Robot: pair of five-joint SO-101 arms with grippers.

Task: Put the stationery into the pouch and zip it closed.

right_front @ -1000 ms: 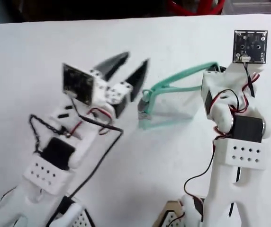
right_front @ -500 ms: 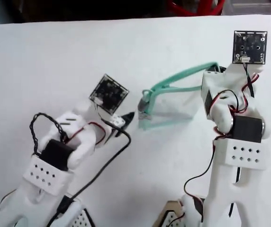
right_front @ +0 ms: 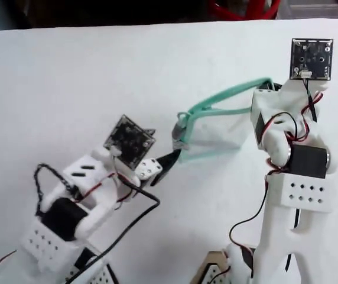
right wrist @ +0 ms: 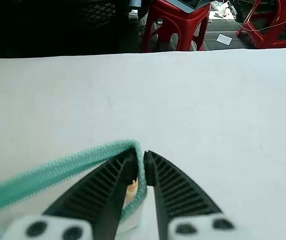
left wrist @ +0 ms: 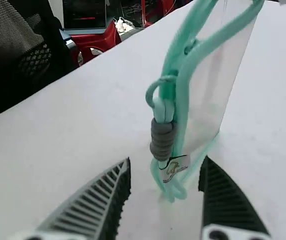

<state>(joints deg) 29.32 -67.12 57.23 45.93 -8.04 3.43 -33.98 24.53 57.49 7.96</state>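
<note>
The left arm stretched low, slanting toward the middle, and the left hand had its two fingers spread wide apart. The right arm stood upright, wrist bent down, the right hand pinched tight on the pouch at its zipper edge.

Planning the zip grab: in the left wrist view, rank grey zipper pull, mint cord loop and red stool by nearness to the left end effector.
1. Grey zipper pull, ahead of the left end effector.
2. Mint cord loop, past the pull.
3. Red stool, beyond the table.
</note>
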